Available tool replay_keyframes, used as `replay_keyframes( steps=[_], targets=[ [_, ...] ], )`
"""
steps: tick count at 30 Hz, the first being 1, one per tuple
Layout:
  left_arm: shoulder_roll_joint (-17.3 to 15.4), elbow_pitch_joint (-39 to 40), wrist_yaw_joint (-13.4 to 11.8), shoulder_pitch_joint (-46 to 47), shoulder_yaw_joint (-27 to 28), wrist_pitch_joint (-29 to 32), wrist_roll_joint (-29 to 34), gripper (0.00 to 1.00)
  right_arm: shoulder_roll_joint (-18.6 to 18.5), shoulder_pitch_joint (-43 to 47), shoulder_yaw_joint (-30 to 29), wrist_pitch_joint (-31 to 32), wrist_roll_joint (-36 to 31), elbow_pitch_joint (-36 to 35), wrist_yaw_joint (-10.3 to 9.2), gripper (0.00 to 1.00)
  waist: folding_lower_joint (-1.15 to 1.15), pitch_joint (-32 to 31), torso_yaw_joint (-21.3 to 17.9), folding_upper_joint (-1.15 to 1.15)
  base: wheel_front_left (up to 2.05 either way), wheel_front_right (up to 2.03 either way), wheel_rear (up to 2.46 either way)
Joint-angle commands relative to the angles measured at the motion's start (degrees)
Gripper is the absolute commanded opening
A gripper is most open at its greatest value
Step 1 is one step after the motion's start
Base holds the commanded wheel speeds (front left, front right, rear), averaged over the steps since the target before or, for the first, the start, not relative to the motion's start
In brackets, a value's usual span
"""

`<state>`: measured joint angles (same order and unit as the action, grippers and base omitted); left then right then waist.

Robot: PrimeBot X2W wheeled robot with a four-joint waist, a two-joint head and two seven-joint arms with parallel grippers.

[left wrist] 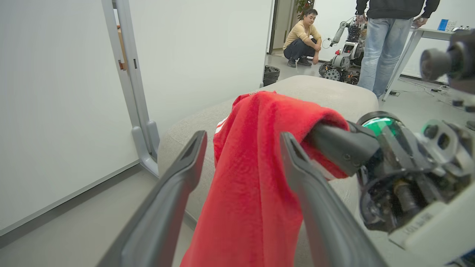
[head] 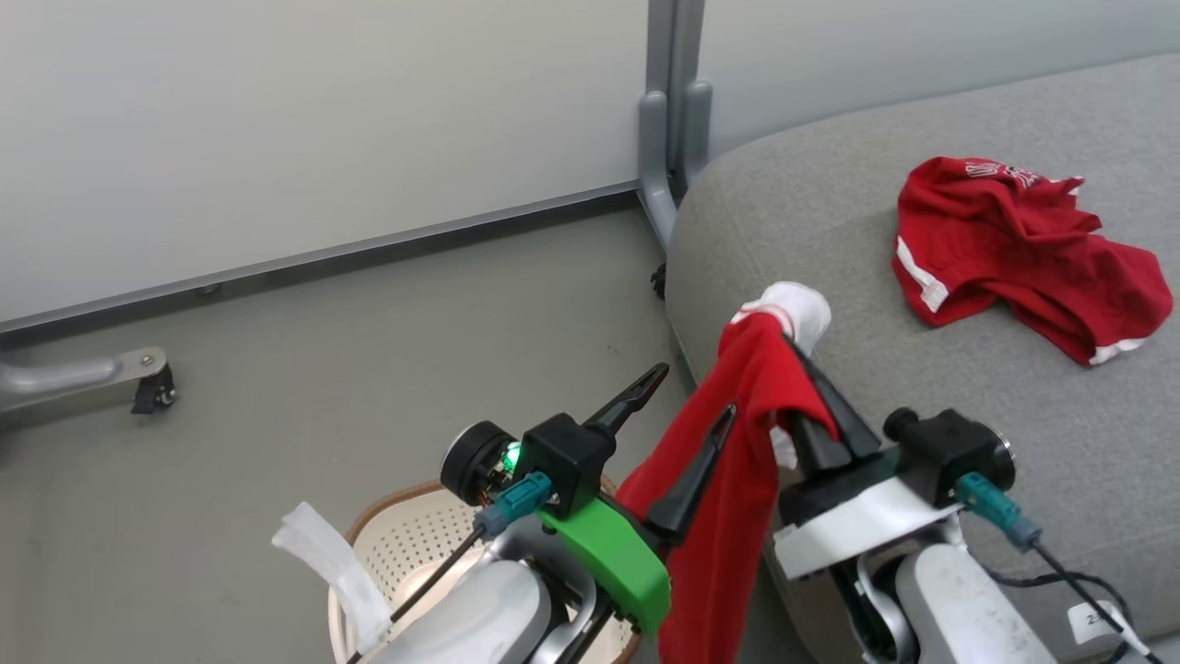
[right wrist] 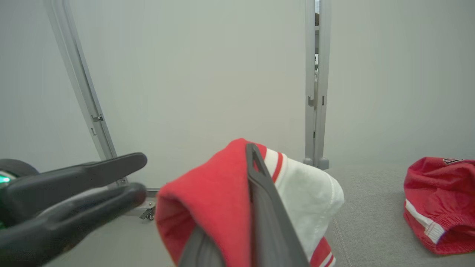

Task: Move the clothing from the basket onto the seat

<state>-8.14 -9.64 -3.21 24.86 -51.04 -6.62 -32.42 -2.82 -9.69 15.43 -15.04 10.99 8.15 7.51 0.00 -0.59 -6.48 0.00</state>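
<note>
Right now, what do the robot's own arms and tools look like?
The left tool has two long dark fingers on a green bracket; the right tool has the same on a white bracket. Each carries a teal plug with a black cable.

Light is bright and even (wrist views blur up close).

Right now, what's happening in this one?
The right pincer is shut on a red garment, holding it up at the edge of the grey seat with the cloth hanging down. The left pincer is open close beside it. A second red garment already lies on the seat, and the basket sits on the floor below the arms.
</note>
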Motion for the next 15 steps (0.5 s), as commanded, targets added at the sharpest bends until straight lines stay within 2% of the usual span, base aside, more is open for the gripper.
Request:
replay_keyframes(
  steps=[1,9,15],
  targets=[
    [-0.5,0.2,-0.3,-0.4,0.1,-0.3,0.1,1.0,-0.1,-1.0,-0.8,-0.2,-0.1,-1.1,-0.04,0.0,0.0,0.9,-2.0,0.0,0.0,0.0,0.0],
    [-1.2,1.5,0.3,1.0,-0.3,-0.4,0.7,1.0,-0.1,-3.7,-7.1,-0.2,-3.2,-7.1,-0.04,0.0,0.0,4.2,-8.7,0.0,0.0,0.0,0.0],
    [-2.3,2.5,1.2,3.1,-1.4,0.8,2.0,1.0,-0.1,-6.7,-12.0,-0.2,-2.6,-10.8,-0.04,0.0,0.0,8.3,-13.3,0.0,0.0,0.0,0.0]
  ],
)
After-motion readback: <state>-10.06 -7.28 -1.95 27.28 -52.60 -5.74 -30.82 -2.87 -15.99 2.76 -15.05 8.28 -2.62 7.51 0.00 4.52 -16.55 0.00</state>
